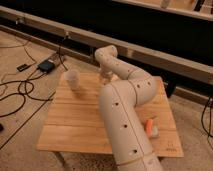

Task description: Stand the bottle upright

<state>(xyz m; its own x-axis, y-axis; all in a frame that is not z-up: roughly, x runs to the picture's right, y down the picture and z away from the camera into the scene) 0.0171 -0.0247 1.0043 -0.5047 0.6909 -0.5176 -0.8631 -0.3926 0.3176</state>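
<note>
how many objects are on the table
2 in plain view: the cup at far left of the table, an orange object by its right edge. The gripper hangs near the far edge; the arm may hide more.

Wooden table (75, 125), pale cup (73, 78), orange object (149, 125)
</note>
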